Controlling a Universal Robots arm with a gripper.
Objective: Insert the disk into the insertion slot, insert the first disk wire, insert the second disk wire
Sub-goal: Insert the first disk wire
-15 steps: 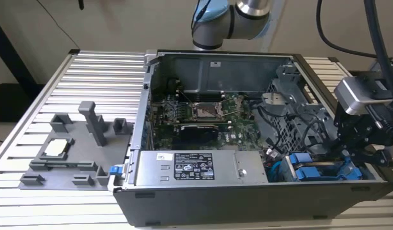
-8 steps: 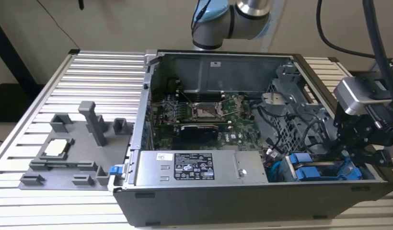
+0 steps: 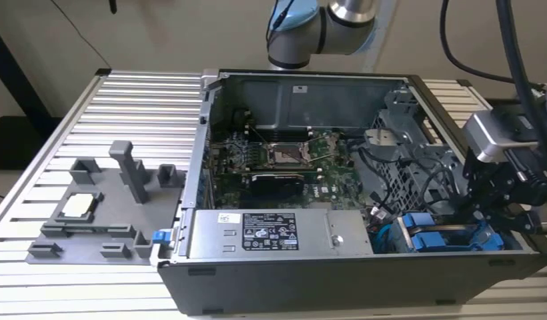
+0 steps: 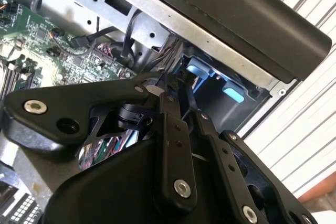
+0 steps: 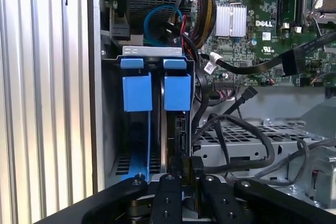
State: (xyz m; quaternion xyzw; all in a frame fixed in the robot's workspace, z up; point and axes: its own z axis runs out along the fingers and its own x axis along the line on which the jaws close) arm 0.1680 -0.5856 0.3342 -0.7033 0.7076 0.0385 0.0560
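Holding the gripper (image 5: 187,176) pinched almost shut on a small black plug (image 5: 188,164), right at the end of the blue-framed disk (image 5: 177,92) already seated in its metal bay (image 5: 107,108); likely light, stiff, easily skewed, best gripped square on its hard sides.

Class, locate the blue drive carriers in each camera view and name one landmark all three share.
Exterior view: blue drive carriers in the case's near corner, at the exterior view's right, beside the grey stickered box.
First wrist view: the carriers side by side in the drive cage.
Second wrist view: the carriers under the case's dark rim.
Shared landmark: the green motherboard.
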